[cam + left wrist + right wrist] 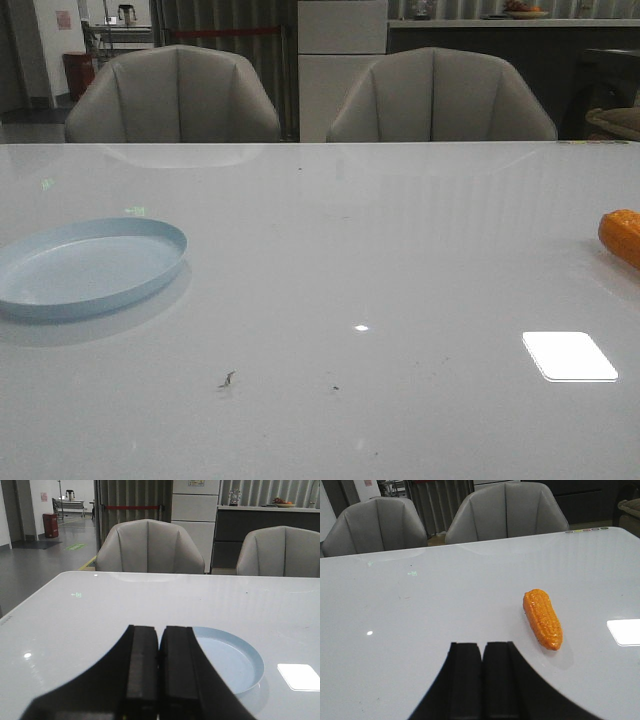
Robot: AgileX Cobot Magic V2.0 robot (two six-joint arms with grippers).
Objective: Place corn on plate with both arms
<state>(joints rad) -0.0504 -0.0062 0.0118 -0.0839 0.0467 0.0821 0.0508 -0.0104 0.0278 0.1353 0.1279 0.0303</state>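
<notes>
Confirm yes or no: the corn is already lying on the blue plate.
No, the corn lies on the bare table at the far right, while the plate sits empty at the left.

Only the wrist views show any of the robot; the front view shows none of it. The left end effector [160, 652] is matte black: two flat, rectangular fingers [142, 670] with squared tips, flaring at their outer sides into a broad, curved black body. A faint yellowish fleck at about 7 o'clock on its base may be a marking. The right end effector [482, 650] looks alike, black and plain, its fingers [465, 680] blocky and unmarked.
</notes>
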